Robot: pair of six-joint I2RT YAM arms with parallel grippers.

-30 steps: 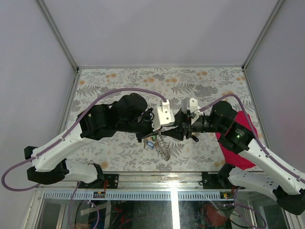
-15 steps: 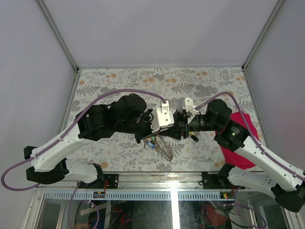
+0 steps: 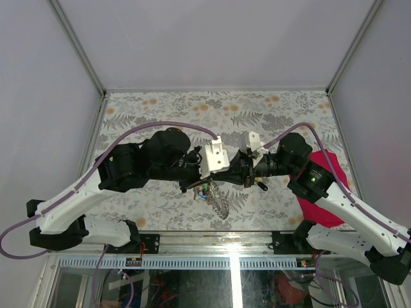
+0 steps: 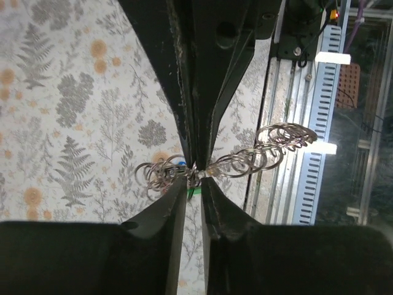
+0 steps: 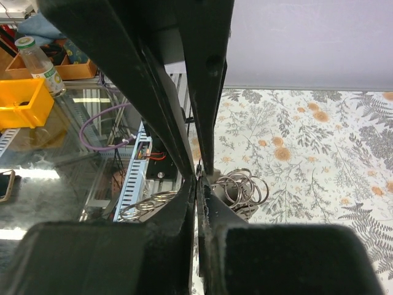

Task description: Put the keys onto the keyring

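Note:
My two grippers meet tip to tip above the middle of the patterned table. The keyring (image 4: 161, 175) is a bunch of thin silvery rings, and its link chain (image 4: 270, 144) hangs away toward the near rail. My right gripper (image 5: 198, 176) is shut on the keyring (image 5: 245, 186) at its tips. A narrow slit shows between the jaws of my left gripper (image 4: 194, 183), which stand around the same spot. The keys (image 3: 204, 190) dangle under the grippers as small blue and green bits, mostly hidden by the fingers. In the top view the chain (image 3: 221, 204) hangs in the air above the table.
A crimson cloth (image 3: 324, 192) lies at the table's right edge under the right arm. The metal rail (image 3: 231, 247) runs along the near edge. White walls close in the other three sides. A bottle (image 5: 38, 64) and a yellow bin (image 5: 18, 104) sit below the table.
My right gripper has closed from partly open to shut at the keyring. My left jaws have eased slightly apart, and the left arm has shifted a little left.

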